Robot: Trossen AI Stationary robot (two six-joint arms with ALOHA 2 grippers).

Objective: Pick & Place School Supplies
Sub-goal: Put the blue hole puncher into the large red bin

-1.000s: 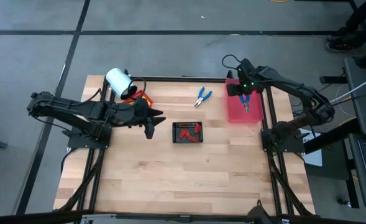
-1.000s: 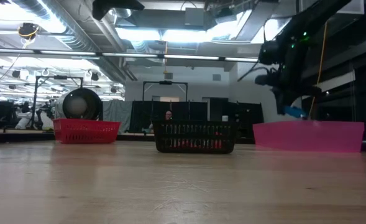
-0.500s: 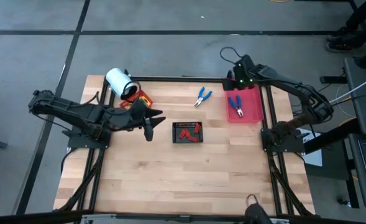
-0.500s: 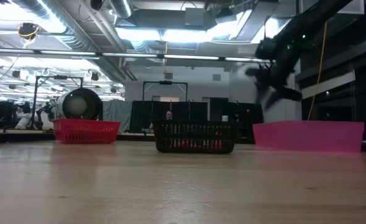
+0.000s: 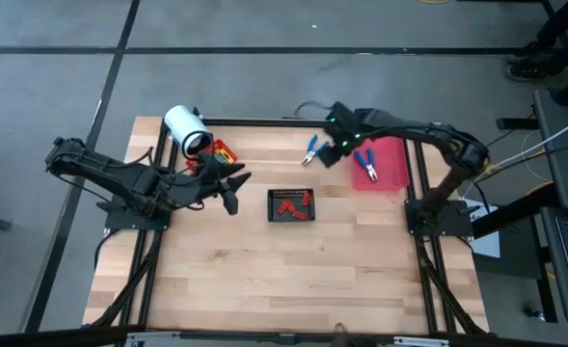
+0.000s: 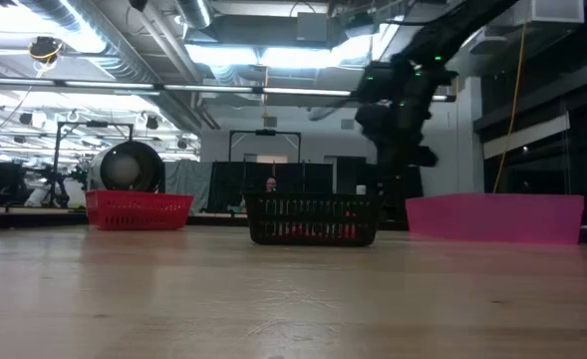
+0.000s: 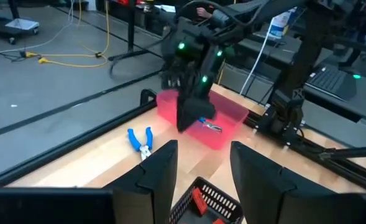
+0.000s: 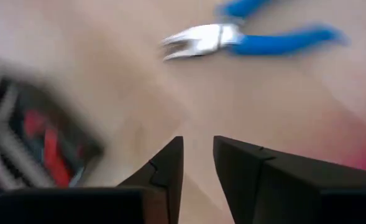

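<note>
One pliers (image 5: 366, 165) lies in your pink tray (image 5: 392, 169), so your empty, parted right claw (image 5: 328, 154) hovers at three o'clock of the second pliers (image 5: 311, 149) to fetch it; left claw (image 5: 231, 198) waits open.

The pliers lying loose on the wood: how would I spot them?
Find the pink-red tray at the table's far right corner. Just left of it, on bare wood, lie the blue-handled pliers. A twin pair lies inside the tray; these lie outside it.
</note>
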